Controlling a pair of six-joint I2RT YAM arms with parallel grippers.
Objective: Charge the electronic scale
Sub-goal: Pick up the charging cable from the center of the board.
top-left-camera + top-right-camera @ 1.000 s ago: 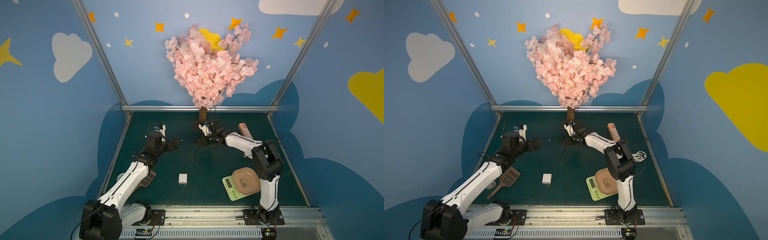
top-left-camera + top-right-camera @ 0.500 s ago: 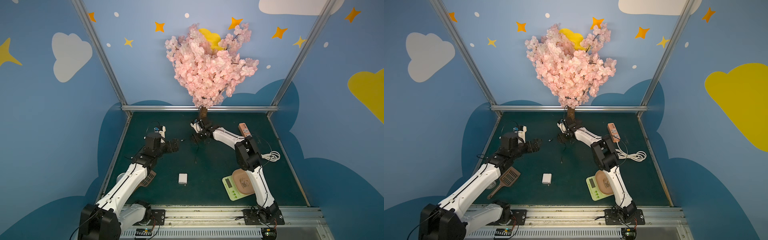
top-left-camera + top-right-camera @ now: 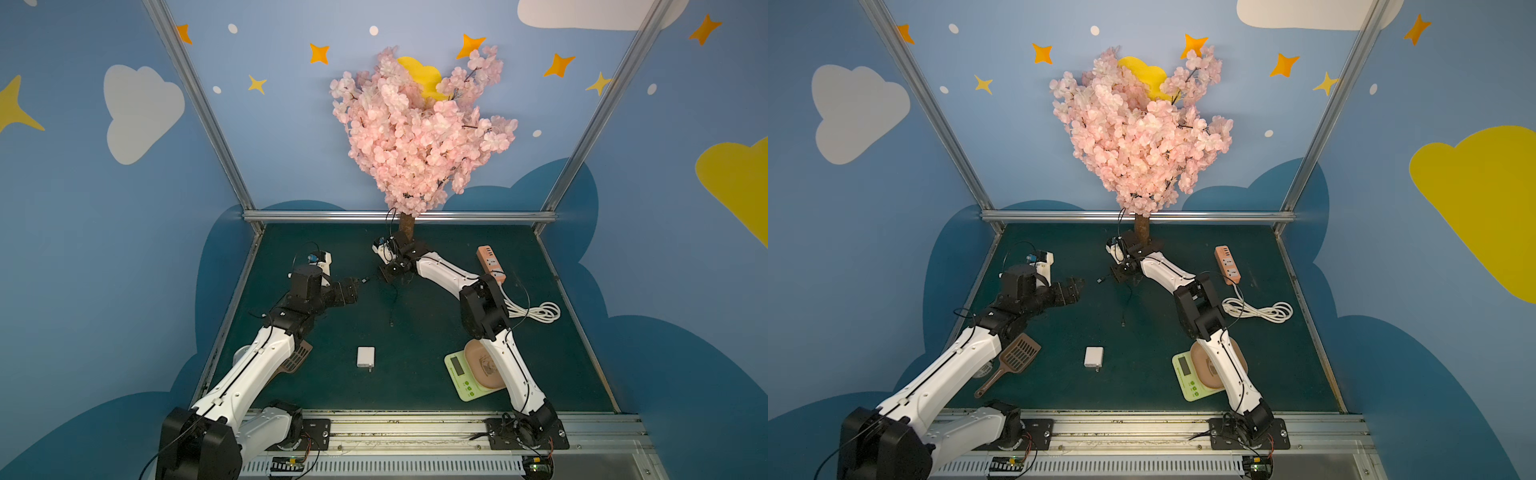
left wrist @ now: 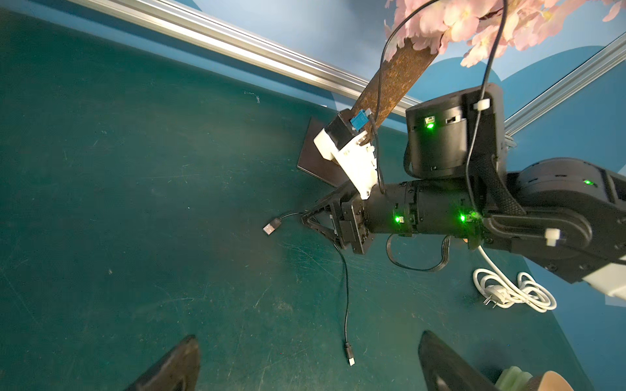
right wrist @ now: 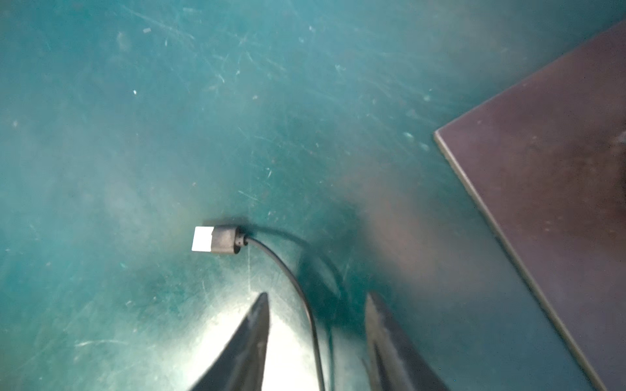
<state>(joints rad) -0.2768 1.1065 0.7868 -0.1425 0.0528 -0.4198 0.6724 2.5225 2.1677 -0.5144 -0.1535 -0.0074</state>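
Right gripper [image 5: 316, 325] points down at the green table mat [image 5: 135, 135], beside the blossom tree's dark base plate [image 5: 542, 169]. Its jaws stand apart, straddling a thin black USB cable [image 5: 223, 240] without pinching it; the cable's plug lies just ahead of the fingertips. Left gripper [image 4: 310, 364] hovers near, spread wide and empty. The electronic scale [image 3: 459, 372] sits well apart at the table's front right, partly hidden behind the right arm. A white charger block [image 3: 365, 357] lies between the arms.

the scale [image 3: 460, 374] is pale green under a pinkish-tan tray [image 3: 478, 363]; power strip [image 3: 490, 259] orange, charger [image 3: 365, 356] white, cable [image 4: 346, 298] black.
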